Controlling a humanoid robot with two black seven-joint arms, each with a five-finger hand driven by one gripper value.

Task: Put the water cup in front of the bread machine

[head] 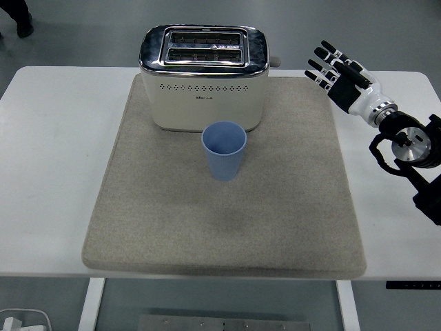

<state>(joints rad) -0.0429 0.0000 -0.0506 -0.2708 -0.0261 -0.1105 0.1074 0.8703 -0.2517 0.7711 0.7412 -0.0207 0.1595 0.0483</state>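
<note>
Grey felt covers most of the white table (48, 172), and the mat (220, 221) has nothing on its near half. Farther in, about the middle of the mat, a light blue plastic water cup (224, 150) stands upright with its mouth open to the ceiling, so its long axis runs straight up. Just beyond it, close to touching or possibly touching at the cup's far rim, sits the cream and chrome two-slot toaster (204, 77), its long side facing the near edge. The cup sits directly in front of that side, slightly right of its centre, so to my eye the placement looks done.

Off to the right, near the table's far edge, the right hand (342, 74) is held up in the air with its fingers (324, 63) spread and straight, gripping nothing. The cup lies well apart from it, to the left and nearer. This is the only hand to be seen, so any further touch on the cup would fall to it, reaching leftward and toward the near edge. I judge no such reach is needed and the arm only has to clear away. At the far left corner, a person's dark shoe (17, 19) shows on the floor.
</note>
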